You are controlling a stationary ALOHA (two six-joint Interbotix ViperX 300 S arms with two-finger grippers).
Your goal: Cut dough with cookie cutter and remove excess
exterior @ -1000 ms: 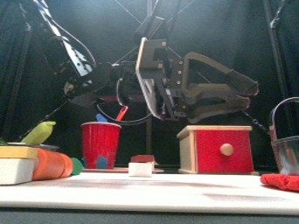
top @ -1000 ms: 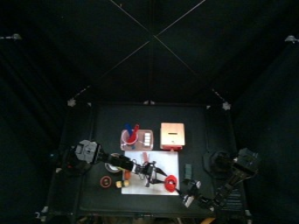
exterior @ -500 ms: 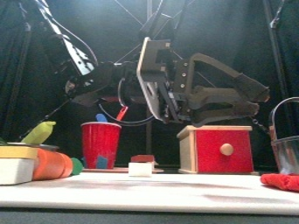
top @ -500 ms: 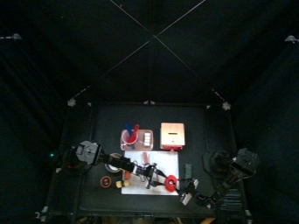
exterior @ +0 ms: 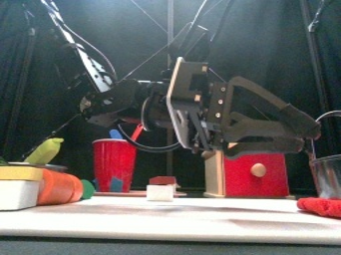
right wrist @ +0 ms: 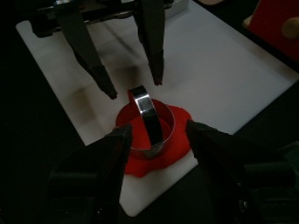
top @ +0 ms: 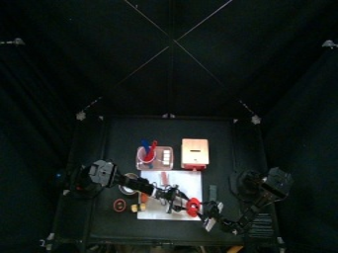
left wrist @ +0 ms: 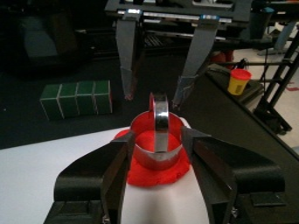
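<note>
Front view: red plastic cup (exterior: 115, 163) holds blue and red sticks. Left wrist view: metal ring cutter (left wrist: 160, 131) stands on flat red dough (left wrist: 155, 164); both grippers' fingers (left wrist: 112, 171) apart.

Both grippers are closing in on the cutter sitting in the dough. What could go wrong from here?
1. Both open grippers, left and right, face each other across the cutter; they may collide.
2. The cutter stands upright in the dough; a nudge could tip it or give an uneven cut.
3. The dough lies near the edge of the white sheet, so pressing or pulling might drag it off or shift the sheet.
</note>
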